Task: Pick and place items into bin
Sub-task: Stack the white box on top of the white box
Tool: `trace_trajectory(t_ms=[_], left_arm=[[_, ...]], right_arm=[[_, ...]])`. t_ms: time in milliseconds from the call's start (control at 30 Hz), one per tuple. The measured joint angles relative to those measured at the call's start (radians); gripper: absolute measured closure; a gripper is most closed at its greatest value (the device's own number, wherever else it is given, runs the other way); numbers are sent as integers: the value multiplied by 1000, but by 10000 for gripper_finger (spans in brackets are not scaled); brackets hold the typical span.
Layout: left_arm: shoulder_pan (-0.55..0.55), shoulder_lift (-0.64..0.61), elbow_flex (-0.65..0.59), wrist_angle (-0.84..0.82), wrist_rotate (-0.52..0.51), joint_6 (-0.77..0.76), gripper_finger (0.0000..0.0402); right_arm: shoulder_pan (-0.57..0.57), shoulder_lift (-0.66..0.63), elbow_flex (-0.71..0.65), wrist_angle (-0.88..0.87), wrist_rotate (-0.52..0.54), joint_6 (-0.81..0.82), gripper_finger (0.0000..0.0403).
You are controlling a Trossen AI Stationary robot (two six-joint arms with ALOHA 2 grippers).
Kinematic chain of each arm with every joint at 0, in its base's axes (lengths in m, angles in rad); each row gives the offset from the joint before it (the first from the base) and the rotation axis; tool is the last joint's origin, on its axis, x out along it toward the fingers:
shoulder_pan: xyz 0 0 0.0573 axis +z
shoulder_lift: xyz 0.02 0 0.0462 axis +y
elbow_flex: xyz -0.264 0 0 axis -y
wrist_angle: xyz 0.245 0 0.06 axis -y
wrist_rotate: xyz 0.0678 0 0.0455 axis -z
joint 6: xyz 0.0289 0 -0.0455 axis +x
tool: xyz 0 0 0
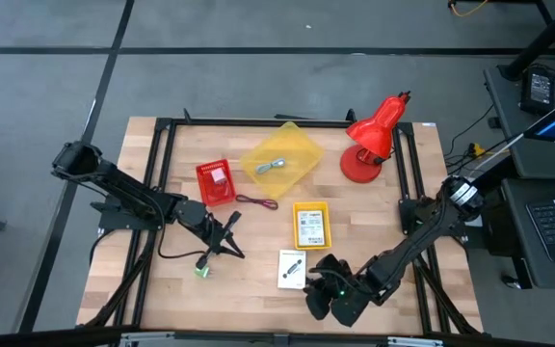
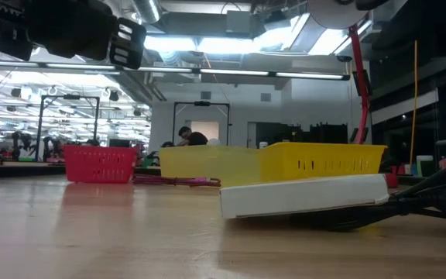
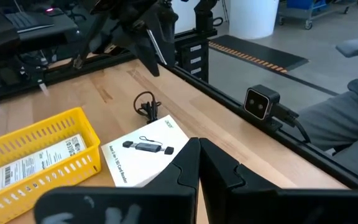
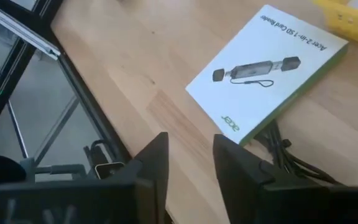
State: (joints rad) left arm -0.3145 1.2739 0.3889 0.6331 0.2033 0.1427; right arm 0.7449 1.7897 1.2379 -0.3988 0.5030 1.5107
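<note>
- The right claw [image 1: 328, 297] hovers at the desk's [image 1: 258, 280] near edge, just beside the white box [image 1: 292, 269]. Its fingers [image 4: 151, 168] stand a little apart with bare wood between them; they hold nothing.
- The box lies flat on the desk, printed with a picture of a card reader. A black cord [image 4: 284, 158] lies against the box's edge, partly tucked under it, on the side toward the right claw.
- The left claw [image 1: 222, 234] hovers left of the desk's middle, fingers [image 3: 185, 165] pressed together and empty. It points toward the box.
- A tiny green thing [image 1: 201, 270] rests on the desk near the left claw, on its near side.
- A small yellow basket [image 1: 311, 224] stands just beyond the box and holds a white printed packet [image 3: 33, 163].
- A red basket [image 1: 216, 182] stands farther back on the left, with a white card [image 1: 218, 177] inside.
- A dark red cord [image 1: 256, 200] lies on the wood between the red basket and the yellow one.
- A clear yellow bin [image 1: 280, 160] sits tilted at the back of the desk, with a blue-grey strip [image 1: 273, 166] inside it.
- A red lamp [image 1: 374, 140] stands at the back right, apart from the bin.
- In the low view a person [image 2: 190, 137] shows far off in the room behind the desk.
</note>
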Motion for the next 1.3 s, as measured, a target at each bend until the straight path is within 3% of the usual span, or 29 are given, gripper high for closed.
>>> trace_trajectory(t_ms=[367, 700, 900, 1300], left_arm=[[0, 0, 0, 0, 0, -2, 398], [0, 0, 0, -1, 0, -28, 398], [0, 0, 0, -1, 0, -28, 398], [0, 0, 0, -1, 1, -28, 398]], right_arm=[[-28, 0, -1, -1, -61, 6, 269], [-45, 13, -1, -65, -63, 6, 269], [-58, 62, -1, -56, -143, 9, 269], [-89, 97, -2, -69, -160, 4, 269]])
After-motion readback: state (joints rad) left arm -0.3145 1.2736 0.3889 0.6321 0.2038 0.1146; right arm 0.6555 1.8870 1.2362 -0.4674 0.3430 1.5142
